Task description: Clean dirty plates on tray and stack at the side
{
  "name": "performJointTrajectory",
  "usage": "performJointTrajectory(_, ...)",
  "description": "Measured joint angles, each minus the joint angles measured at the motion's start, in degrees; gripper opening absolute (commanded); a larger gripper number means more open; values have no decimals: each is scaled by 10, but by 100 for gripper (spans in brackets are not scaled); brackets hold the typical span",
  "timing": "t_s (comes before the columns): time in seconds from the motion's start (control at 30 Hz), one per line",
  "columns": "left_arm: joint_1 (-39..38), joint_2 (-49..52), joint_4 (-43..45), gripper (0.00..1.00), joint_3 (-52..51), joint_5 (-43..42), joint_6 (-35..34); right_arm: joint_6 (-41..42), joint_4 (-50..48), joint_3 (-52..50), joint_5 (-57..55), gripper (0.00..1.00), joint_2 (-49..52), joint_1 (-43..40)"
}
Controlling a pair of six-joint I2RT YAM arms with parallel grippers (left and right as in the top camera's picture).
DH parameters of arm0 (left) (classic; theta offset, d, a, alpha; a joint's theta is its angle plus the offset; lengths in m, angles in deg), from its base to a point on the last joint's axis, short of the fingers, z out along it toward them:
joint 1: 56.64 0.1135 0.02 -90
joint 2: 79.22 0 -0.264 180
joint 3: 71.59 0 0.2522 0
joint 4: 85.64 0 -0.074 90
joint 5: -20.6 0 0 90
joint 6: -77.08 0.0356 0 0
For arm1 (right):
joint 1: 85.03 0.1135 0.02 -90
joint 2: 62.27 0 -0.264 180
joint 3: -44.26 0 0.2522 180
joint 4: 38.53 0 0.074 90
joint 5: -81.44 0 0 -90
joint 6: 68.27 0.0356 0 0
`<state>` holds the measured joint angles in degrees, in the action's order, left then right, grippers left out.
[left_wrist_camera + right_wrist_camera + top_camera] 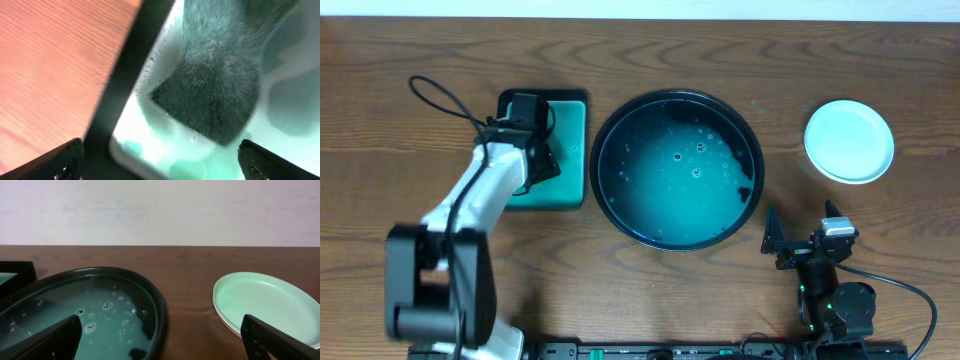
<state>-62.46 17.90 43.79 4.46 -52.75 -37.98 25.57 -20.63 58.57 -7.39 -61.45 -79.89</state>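
Observation:
The large round black tray sits mid-table with a wet teal floor and no plate in it; it also shows in the right wrist view. The pale mint plates lie stacked on the bare wood at the right, also seen from the right wrist. My left gripper is open over the rectangular teal tray, just above a grey-green sponge. My right gripper is open and empty at the front right, between the round tray and the stack.
The rectangular tray's black edge borders bare wood on its left. A black cable loops behind the left arm. Dark specks float near the round tray's right rim.

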Motion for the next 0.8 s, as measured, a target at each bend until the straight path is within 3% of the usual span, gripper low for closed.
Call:
performJointTrajectory(0.23,0,-183,57,98,-95,0,40,0,0,0,2,99,0,0)
performJointTrajectory(0.57,0,-524,195,98,-389,0,87,0,-1,0,2,99,-1,0)
performJointTrajectory(0.8,0,-692,293,98,-482,0,94,0,0,0,3,99,-1,0)
